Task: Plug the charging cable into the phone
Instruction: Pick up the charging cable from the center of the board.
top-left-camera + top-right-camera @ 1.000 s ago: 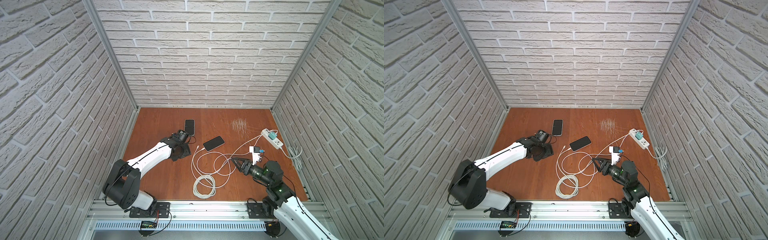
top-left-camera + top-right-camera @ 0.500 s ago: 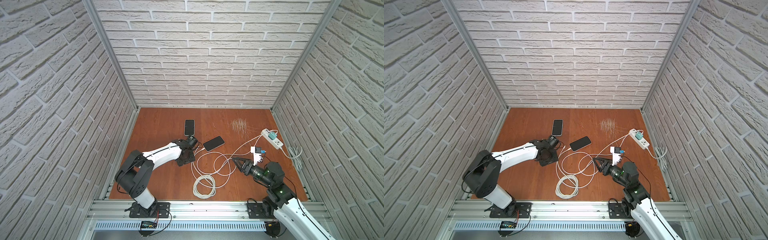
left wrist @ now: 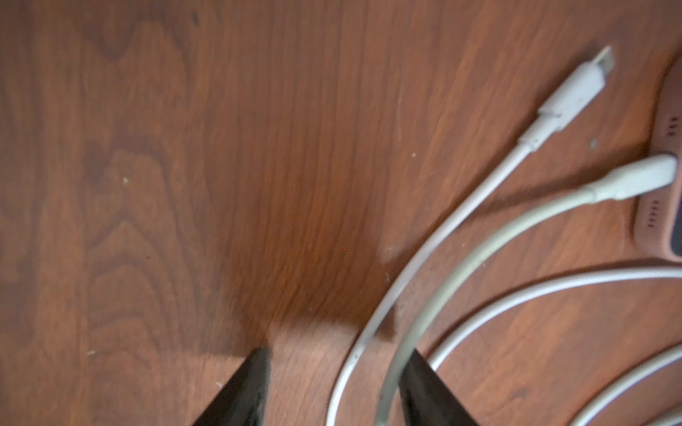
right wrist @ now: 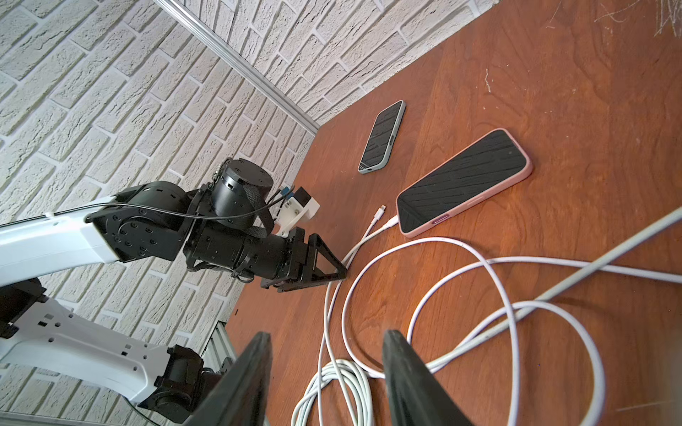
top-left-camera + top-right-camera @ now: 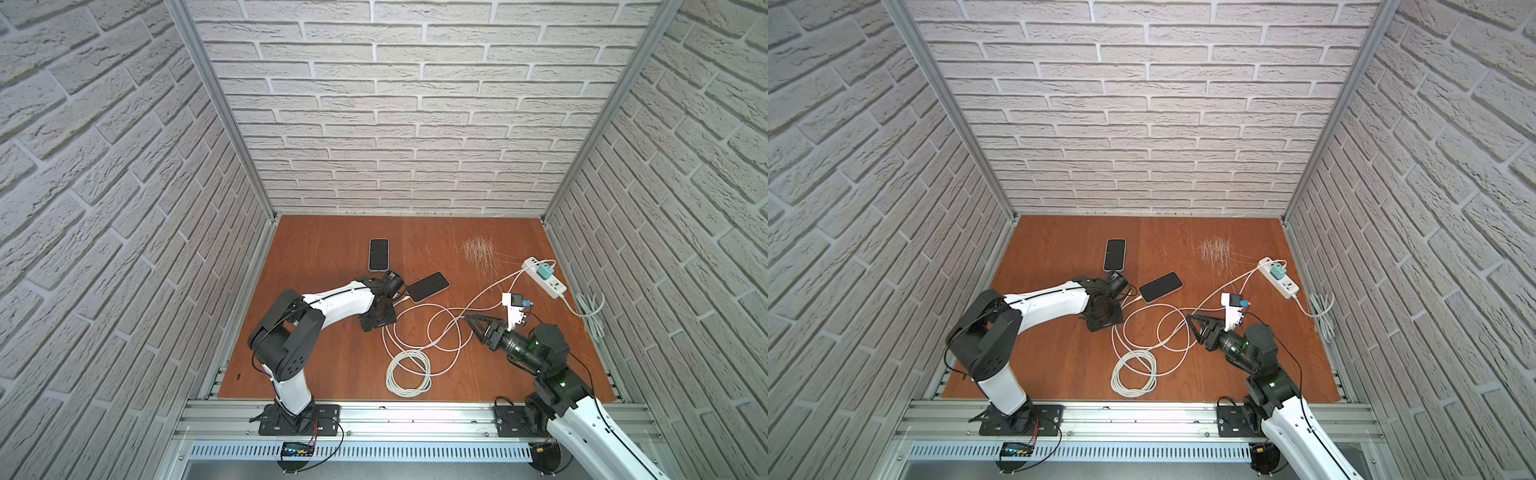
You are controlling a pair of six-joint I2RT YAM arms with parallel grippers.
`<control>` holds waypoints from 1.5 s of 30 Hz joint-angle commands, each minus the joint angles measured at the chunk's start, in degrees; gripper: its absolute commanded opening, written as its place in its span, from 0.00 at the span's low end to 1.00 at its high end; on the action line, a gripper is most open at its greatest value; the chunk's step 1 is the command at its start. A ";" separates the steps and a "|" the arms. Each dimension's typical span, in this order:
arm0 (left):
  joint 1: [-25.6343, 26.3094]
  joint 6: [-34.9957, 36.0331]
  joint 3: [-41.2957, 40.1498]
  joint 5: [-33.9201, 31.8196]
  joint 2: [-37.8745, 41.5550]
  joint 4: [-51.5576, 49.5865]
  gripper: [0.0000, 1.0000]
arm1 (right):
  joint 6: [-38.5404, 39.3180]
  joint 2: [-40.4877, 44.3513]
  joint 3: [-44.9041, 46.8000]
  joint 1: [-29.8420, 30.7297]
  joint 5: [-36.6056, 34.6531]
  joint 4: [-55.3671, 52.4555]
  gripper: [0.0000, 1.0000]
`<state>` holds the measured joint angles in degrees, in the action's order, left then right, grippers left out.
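Observation:
Two phones lie on the wooden table: a pink-cased phone (image 5: 428, 286) (image 4: 465, 180) and a grey-cased phone (image 5: 378, 254) (image 4: 382, 138) farther back. One white cable's plug (image 3: 638, 177) sits in the pink phone's (image 3: 664, 206) port. A second charging cable ends in a loose connector (image 3: 575, 88) (image 4: 380, 212) lying beside it on the wood. My left gripper (image 5: 386, 322) (image 3: 339, 356) is low over the table and open, and both cables run between its fingers. My right gripper (image 5: 473, 322) (image 4: 327, 337) stands open and holds nothing, above the cable loops.
A coil of white cable (image 5: 409, 370) lies near the front edge. A white power strip (image 5: 544, 278) with a teal charger (image 5: 543, 272) sits at the right wall. Brick walls close in three sides. Pale scratches (image 5: 478, 251) mark the back right of the table.
My left arm has swung right, from beside the grey-cased phone to the cables at the pink phone's end, and its jaws have narrowed a little. The right arm has not moved.

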<state>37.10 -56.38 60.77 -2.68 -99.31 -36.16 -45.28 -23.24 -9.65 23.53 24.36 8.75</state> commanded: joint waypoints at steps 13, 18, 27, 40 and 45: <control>-5.05 10.67 7.51 2.46 5.13 -4.58 0.70 | -0.28 0.53 1.02 0.20 -0.37 0.97 0.54; -7.18 17.76 15.46 5.32 -1.88 -7.13 0.64 | -0.25 0.44 0.92 0.20 -0.42 0.89 0.54; -7.31 23.40 26.80 7.44 -14.77 -11.95 0.53 | -0.30 -0.04 0.88 0.18 -0.37 1.00 0.54; -6.76 24.16 29.25 6.11 -20.69 -13.51 0.50 | -0.34 -0.67 0.77 0.20 -0.50 1.09 0.54; -6.61 24.37 29.51 6.60 -22.11 -13.43 0.50 | -0.34 -0.32 0.78 0.20 -0.71 0.89 0.54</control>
<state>30.09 -32.91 89.17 3.64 -119.81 -48.51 -45.28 -23.99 -9.65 23.53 23.94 8.51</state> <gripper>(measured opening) 0.495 0.539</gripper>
